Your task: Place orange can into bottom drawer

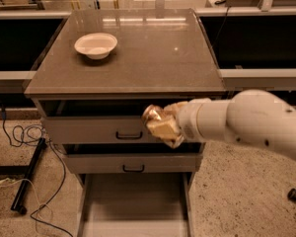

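My gripper (163, 124) is shut on the orange can (154, 114), a dented golden-brown can whose end shows at the fingers' left. It hangs in front of the top drawer's face, below the cabinet's front edge and above the bottom drawer (133, 201). The bottom drawer is pulled out, a shallow grey tray with a bare floor. My white arm comes in from the right.
A white bowl (95, 45) sits at the back left of the cabinet top (153, 53). Two upper drawers with black handles (129, 135) are slightly out. Cables (19, 132) and a black stand leg (28, 174) lie on the floor at left. A caster (295, 193) is at right.
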